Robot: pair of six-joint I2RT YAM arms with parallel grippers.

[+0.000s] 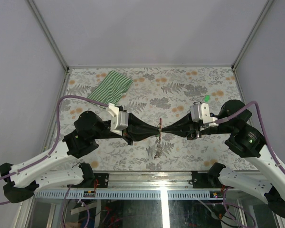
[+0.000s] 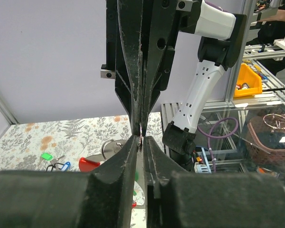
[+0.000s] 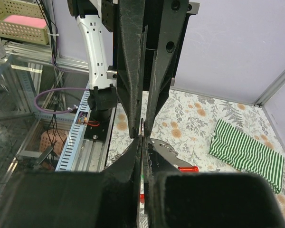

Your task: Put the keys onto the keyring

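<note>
My left fingers [image 1: 155, 129] and right fingers [image 1: 166, 128] meet tip to tip, the left slightly open, the right clenched on the thin red keyring loop [image 1: 160, 122] above the floral counter [image 1: 180, 152]; its silvery chain [image 1: 158, 145] dangles, and a green-tagged key [image 1: 206, 98] lies well apart.

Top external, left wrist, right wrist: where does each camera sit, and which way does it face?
Top external: above and behind the bases, looking down on the flower-printed table; both arms show.
Left wrist: on the left arm, looking along the left claw toward the right arm.
Right wrist: on the right arm, looking along the right claw toward the left arm.
All three share the thin red keyring.
</note>
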